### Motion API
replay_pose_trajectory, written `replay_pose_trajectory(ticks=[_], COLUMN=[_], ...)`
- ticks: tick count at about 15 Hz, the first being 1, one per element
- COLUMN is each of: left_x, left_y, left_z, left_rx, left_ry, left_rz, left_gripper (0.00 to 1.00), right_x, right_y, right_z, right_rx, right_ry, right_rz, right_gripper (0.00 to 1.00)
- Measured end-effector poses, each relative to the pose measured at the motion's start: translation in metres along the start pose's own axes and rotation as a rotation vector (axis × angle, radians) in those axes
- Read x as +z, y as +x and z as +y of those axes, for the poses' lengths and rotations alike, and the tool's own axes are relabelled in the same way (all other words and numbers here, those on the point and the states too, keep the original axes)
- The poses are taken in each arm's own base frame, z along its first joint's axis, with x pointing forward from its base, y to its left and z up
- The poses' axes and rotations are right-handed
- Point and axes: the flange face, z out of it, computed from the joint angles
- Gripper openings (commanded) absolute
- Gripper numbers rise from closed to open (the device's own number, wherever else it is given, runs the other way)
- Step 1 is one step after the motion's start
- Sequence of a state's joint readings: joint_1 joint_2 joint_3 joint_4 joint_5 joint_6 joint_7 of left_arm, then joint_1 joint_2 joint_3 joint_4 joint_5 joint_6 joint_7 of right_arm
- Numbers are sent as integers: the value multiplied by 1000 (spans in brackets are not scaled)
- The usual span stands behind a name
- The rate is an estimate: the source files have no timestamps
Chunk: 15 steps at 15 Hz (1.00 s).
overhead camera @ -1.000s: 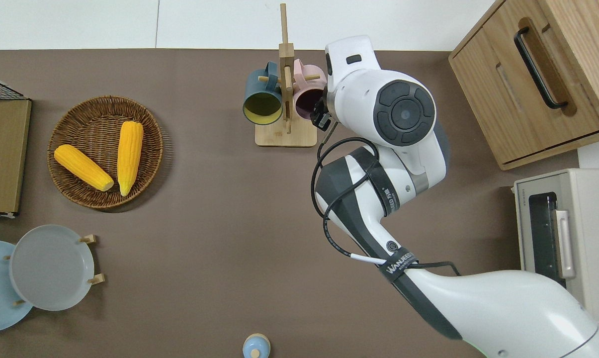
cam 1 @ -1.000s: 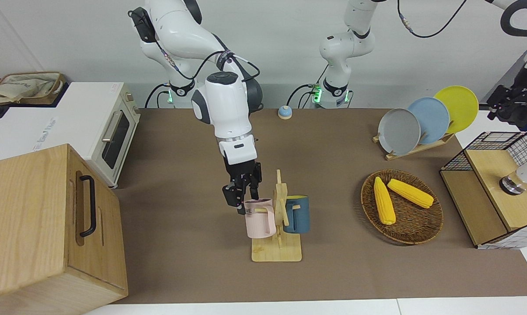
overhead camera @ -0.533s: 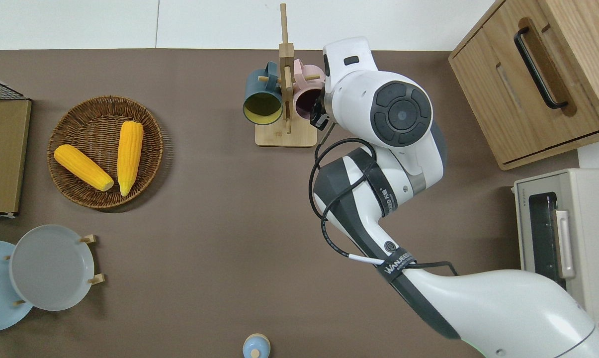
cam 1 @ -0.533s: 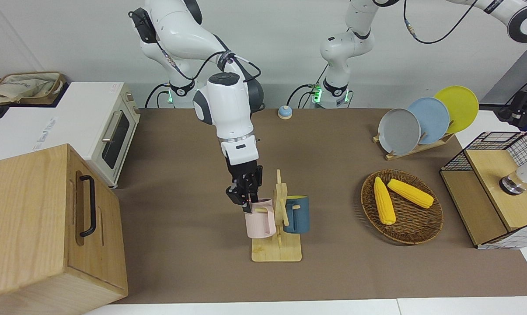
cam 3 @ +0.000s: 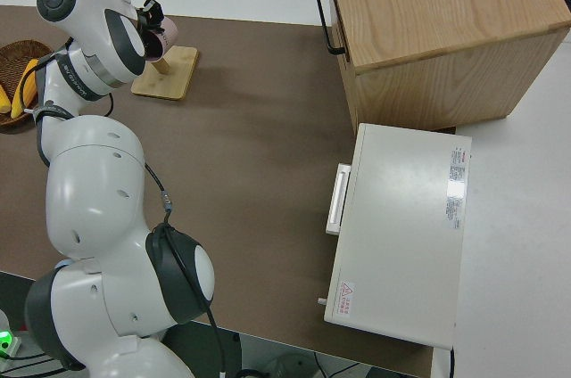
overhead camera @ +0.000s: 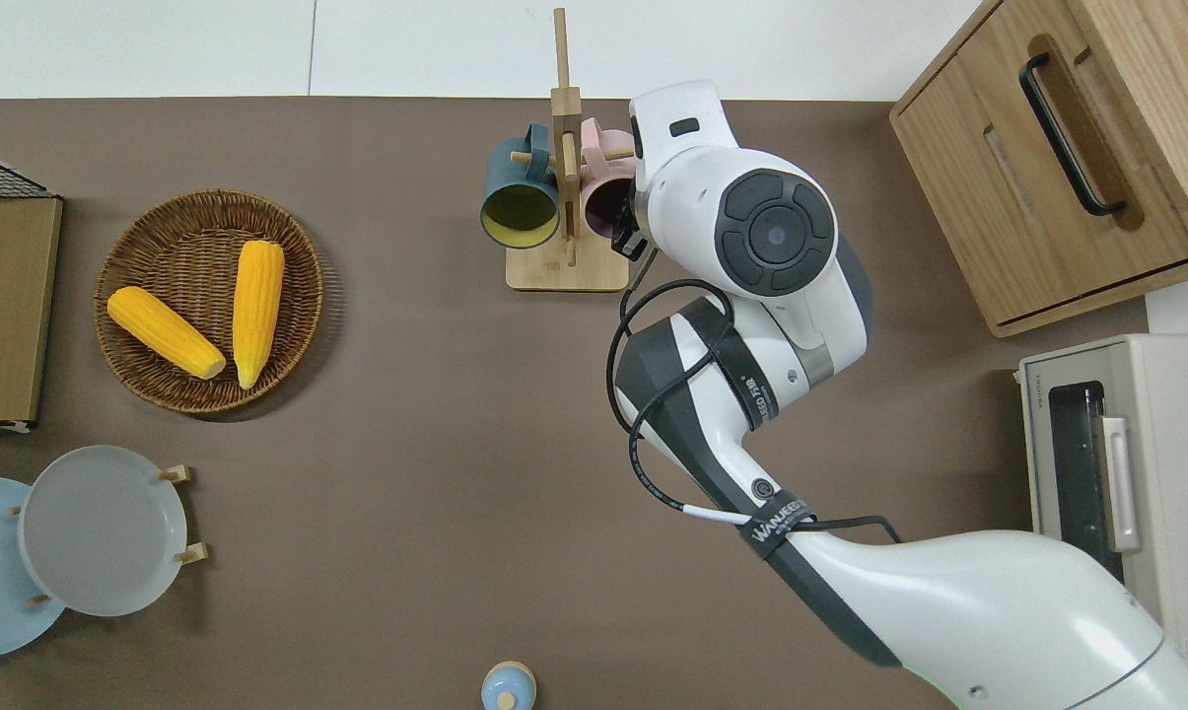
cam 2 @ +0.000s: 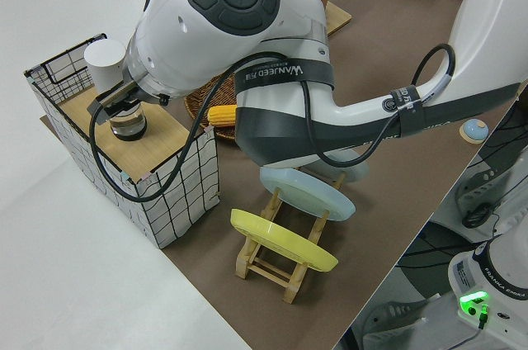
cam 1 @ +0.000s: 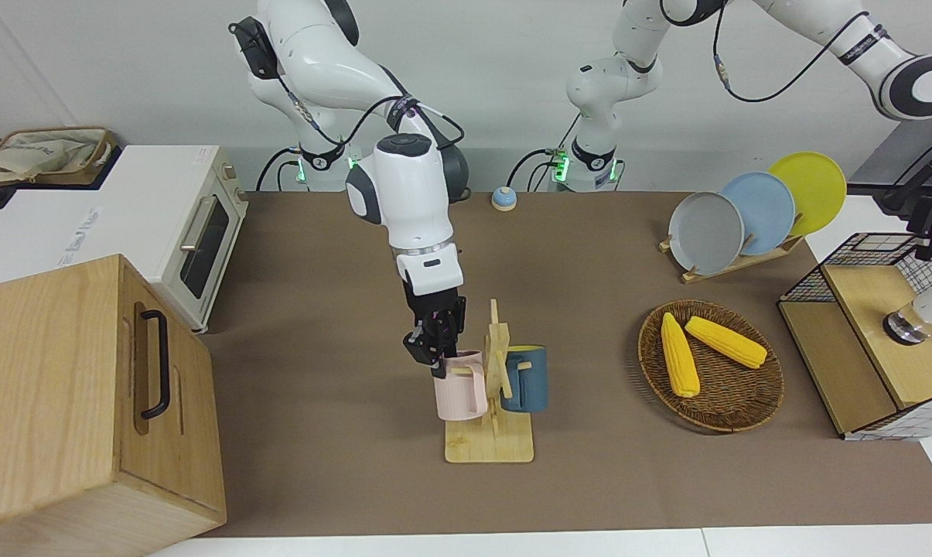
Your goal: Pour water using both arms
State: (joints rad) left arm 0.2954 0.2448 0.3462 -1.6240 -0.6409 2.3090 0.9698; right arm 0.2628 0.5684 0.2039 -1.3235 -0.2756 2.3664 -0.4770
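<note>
My right gripper (cam 1: 437, 354) is at the rim of a pink mug (cam 1: 458, 394) that hangs on a wooden mug rack (cam 1: 490, 447), with a dark blue mug (cam 1: 529, 381) hanging beside it. In the overhead view the right gripper (overhead camera: 631, 229) sits at the pink mug's (overhead camera: 601, 192) mouth. My left gripper (cam 2: 122, 104) is at a white-topped bottle (cam 2: 106, 63) standing on a wooden shelf in a wire basket (cam 2: 169, 193) at the left arm's end of the table. The left gripper (cam 1: 928, 230) shows at the edge of the front view.
A wicker basket (cam 1: 709, 422) holds two corn cobs. A rack of three plates (cam 1: 705, 232) stands nearer the robots. A wooden cabinet (cam 1: 48, 371) and a toaster oven (cam 1: 195, 232) are at the right arm's end. A small blue bell (cam 1: 503, 199) sits near the bases.
My right gripper has shifted slightly onto the pink mug's rim. My left arm has swung out and its gripper has come down toward the bottle in the wire basket.
</note>
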Motion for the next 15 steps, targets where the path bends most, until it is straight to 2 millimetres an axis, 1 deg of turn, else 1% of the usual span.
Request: replay_pose_trajectory(ticks=[2, 5, 7, 8, 10, 14, 15], left_x=[25, 48, 56, 58, 60, 73, 74], left_y=[-6, -13, -8, -6, -6, -13, -13], left_z=[1, -3, 5, 8, 8, 5, 5], left_rx=[4, -4, -5, -8, -12, -21, -22], left_ry=[-6, -11, -2, -4, -1, 4, 3], left_rz=[38, 99, 119, 127, 130, 117, 116], left_gripper=[995, 995, 995, 995, 995, 987, 917], right_x=[-1, -2, -4, -4, -5, -5, -5], right_y=[0, -1, -1, -1, -1, -1, -1], right_z=[3, 6, 9, 10, 10, 11, 11], right_rx=[1, 4, 8, 10, 11, 11, 11], right_ry=[-6, -15, -22, -23, -25, -25, -25], right_rz=[0, 1, 3, 4, 4, 4, 4], right_gripper=[115, 54, 12, 12, 12, 0, 0])
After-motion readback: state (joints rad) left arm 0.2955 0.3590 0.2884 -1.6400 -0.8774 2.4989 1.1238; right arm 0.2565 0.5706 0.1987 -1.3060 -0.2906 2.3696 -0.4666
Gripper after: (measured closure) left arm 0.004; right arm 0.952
